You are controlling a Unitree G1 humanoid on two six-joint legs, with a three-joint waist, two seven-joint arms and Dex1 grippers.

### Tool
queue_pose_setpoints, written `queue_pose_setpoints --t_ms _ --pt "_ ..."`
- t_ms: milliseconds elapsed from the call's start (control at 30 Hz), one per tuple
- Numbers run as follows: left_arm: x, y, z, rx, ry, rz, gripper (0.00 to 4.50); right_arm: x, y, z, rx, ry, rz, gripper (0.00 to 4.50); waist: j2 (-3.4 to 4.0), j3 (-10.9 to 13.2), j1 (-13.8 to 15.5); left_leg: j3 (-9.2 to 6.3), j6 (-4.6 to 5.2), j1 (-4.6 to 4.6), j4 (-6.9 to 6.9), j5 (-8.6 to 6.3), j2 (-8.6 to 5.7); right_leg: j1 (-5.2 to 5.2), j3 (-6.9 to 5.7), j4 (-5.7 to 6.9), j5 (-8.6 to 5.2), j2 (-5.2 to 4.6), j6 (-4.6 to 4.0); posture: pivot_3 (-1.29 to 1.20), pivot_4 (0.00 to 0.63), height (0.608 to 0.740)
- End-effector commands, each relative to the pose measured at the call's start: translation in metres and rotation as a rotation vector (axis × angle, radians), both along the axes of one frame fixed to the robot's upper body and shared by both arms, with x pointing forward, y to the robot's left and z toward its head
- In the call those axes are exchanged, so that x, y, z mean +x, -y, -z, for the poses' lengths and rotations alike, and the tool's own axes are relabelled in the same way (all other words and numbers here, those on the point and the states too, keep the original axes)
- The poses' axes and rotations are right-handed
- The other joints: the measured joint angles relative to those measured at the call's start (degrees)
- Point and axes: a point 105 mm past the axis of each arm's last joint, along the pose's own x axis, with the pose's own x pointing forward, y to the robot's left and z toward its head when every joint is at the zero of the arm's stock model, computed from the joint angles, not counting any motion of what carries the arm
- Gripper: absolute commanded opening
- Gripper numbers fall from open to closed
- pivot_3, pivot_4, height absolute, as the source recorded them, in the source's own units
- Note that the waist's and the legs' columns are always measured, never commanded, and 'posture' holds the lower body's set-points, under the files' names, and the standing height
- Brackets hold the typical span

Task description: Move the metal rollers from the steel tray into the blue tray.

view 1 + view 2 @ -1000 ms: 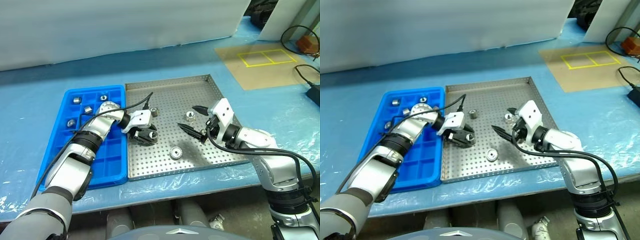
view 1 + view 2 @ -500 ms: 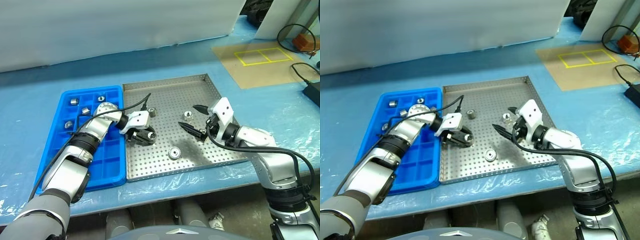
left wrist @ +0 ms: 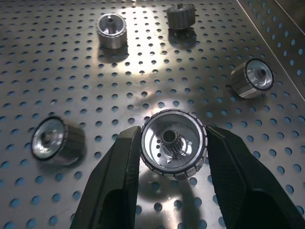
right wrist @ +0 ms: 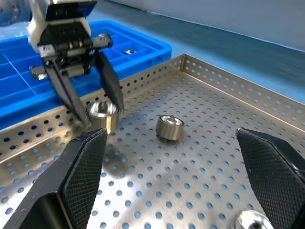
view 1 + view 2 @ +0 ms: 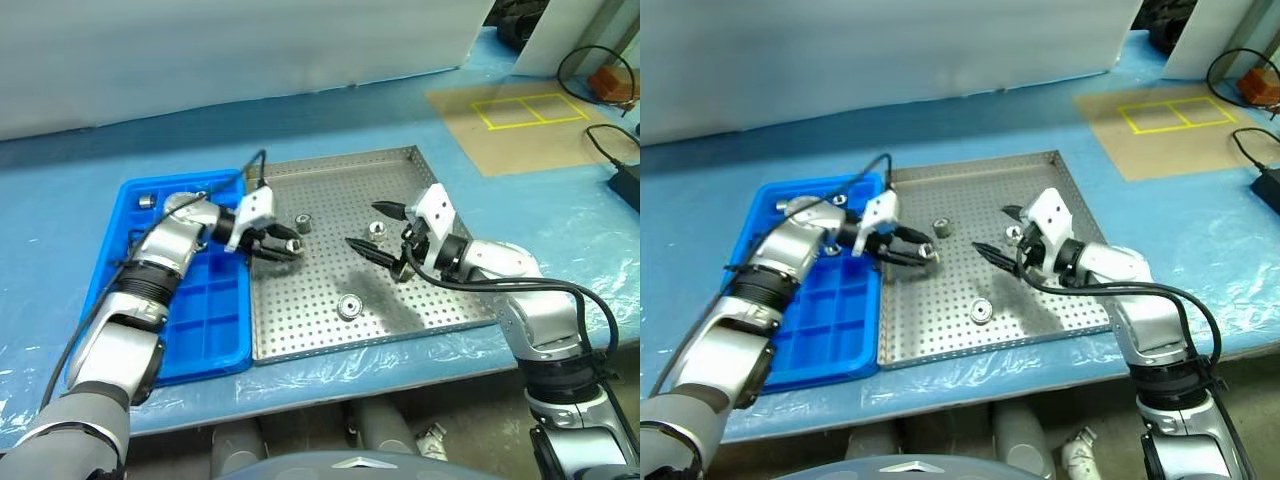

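One roller (image 3: 173, 149) — between left end effector (image 3: 172, 157) fingers

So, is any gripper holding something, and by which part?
The left gripper holds one metal roller by its ribbed outer sides. The right gripper is open, holding nothing.

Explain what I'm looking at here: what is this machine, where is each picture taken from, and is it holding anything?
This is a humanoid robot with two arms, each ending in a two-fingered black gripper. The two wide pictures come from cameras on its head, looking down at a blue-covered table. The two close-ups come from cameras on its wrists, looking along the fingers.

On the table sit a perforated steel tray and, beside it, a blue tray with small compartments. Loose metal rollers lie in the steel tray, for example one near its front.

The left gripper is shut on a roller, held above the steel tray. The right gripper is open and holds nothing.
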Motion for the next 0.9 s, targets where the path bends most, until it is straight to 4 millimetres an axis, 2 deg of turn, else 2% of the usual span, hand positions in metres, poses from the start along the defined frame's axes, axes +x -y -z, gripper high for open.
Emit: queue_pose_setpoints --t_ms 33,267,367,467,533,667,833,900 --pt "0.0 -0.016 -0.014 0.004 0.055 -0.038 1.75 -0.001 -0.016 -0.017 0.027 0.052 -0.094 4.5 0.01 0.0 0.7 0.0 0.0 0.0 -0.02 0.0 0.0 0.0 -0.01 -0.01 0.0 -0.01 0.0 -0.18 0.15 0.74" --pt "-0.018 -0.055 -0.041 -0.024 0.104 -0.172 1.75 0.004 -0.048 -0.025 0.02 0.047 -0.309 4.5 -0.04 0.1 3.0 -0.03 -0.04 0.08 -0.09 0.02 0.08 -0.04 -0.14 0.0 -0.03 -0.02 -0.05 0.04 0.15 0.74" --pt "-0.034 -0.074 -0.056 -0.056 0.124 -0.264 1.75 0.007 -0.066 -0.025 0.017 0.045 -0.408 4.5 -0.08 0.1 4.3 -0.03 -0.1 0.04 -0.14 0.05 0.11 -0.11 -0.19 0.1 -0.08 -0.09 -0.14 0.16 0.15 0.74" --pt "-0.052 -0.1 -0.063 -0.072 0.136 -0.398 1.75 0.008 -0.086 -0.025 0.02 0.045 -0.503 4.5 -0.12 0.1 5.4 -0.06 -0.2 -0.02 -0.2 0.09 0.17 -0.37 -0.34 0.25 -0.16 -0.14 -0.25 0.26 0.15 0.74" --pt "-0.071 -0.116 -0.063 -0.082 0.131 -0.491 1.75 0.007 -0.099 -0.024 0.018 0.045 -0.574 4.5 -0.15 0.1 6.0 -0.1 -0.25 -0.22 -0.22 0.12 0.19 -0.61 -0.42 0.31 -0.18 -0.14 -0.29 0.31 0.15 0.74" --pt "-0.108 -0.131 -0.046 -0.061 0.087 -0.612 1.75 0.005 -0.115 -0.022 0.011 0.042 -0.672 4.5 -0.27 0.2 8.4 -0.23 -0.23 -0.74 -0.2 0.11 0.27 -0.88 -0.73 0.24 -0.2 -0.17 -0.34 0.43 0.15 0.74" --pt "-0.119 -0.145 -0.03 -0.093 0.091 -0.772 1.75 0.004 -0.125 -0.019 0.005 0.041 -0.732 4.5 -0.26 0.2 12.2 -0.28 -0.14 -0.98 -0.13 0.07 0.46 -0.83 -1.48 0.27 -0.26 -0.4 -0.44 0.49 0.15 0.74" --pt "-0.12 -0.136 -0.022 -0.114 0.091 -0.776 1.75 0.004 -0.128 -0.019 0.006 0.042 -0.747 4.5 -0.25 0.2 13.4 -0.28 -0.11 -1.03 -0.07 0.06 0.66 -0.74 -1.55 0.29 -0.32 -0.43 -0.53 0.5 0.15 0.74"
